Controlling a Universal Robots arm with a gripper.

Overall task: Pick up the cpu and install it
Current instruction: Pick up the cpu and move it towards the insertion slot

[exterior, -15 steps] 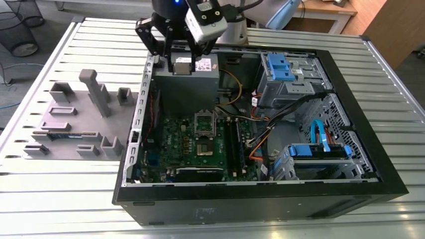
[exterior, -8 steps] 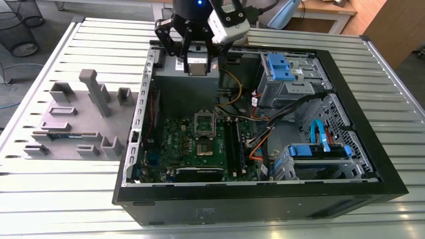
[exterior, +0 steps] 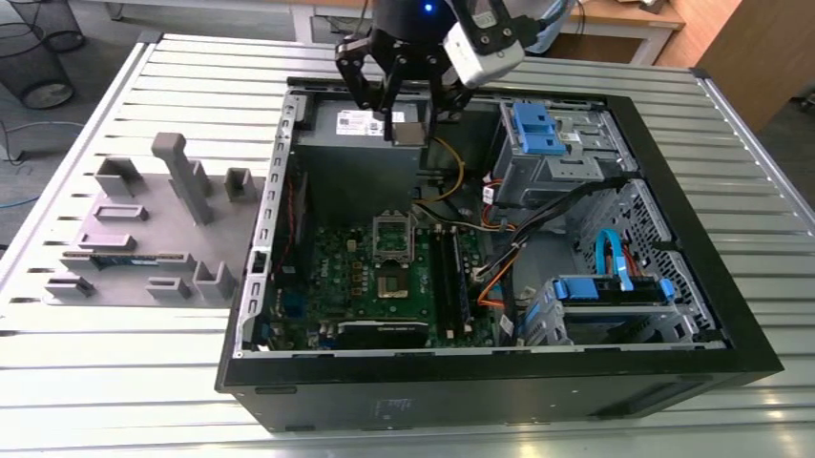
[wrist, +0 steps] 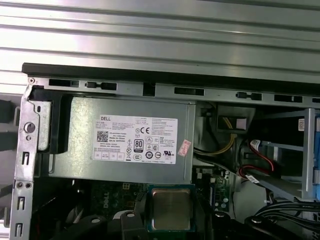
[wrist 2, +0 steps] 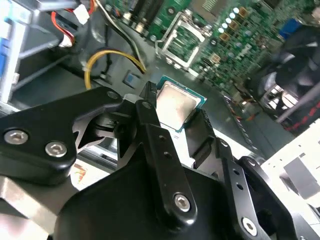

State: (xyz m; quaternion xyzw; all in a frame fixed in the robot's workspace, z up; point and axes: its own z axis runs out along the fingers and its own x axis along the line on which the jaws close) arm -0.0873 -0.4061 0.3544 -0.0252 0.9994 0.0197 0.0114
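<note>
1. The gripper [wrist 2: 176, 122] is closest to the camera in the second wrist view. Its black fingers [wrist 2: 152, 130] are clamped on the cpu [wrist 2: 176, 103], one on each of two opposite edges.
2. The cpu is held in the air, metal top towards the camera, above the open computer case [exterior: 510, 391]. It touches nothing but the fingers.
3. Handling, as a judgement:
   - The cpu is probably very light, thin and stiff, so it won't flex.
   - The metal top looks smooth and likely slick. The green rim is thin.
   - The underside isn't visible. It probably carries contacts and is likely fragile, so no pressure should go there.
4. Where to hold, as a judgement:
   - The side edges are the safe place, which is where the grip sits now.
   - The contact area is small, so a tilt or slip looks like the main risk.
5. The grey power supply [wrist: 125, 140] sits below and just beyond the cpu, with its label facing up. The cpu hangs over its edge in the first wrist view.
6. The socket [wrist 2: 186, 40] is farther in, on the green motherboard [exterior: 344, 277]. Its frame is open and it looks empty. It is well apart from the cpu.
7. The case lies on the slatted tabletop [exterior: 153, 363].
8. A grey parts holder [exterior: 140, 239] stands beside the case, on the exterior view's left.
</note>
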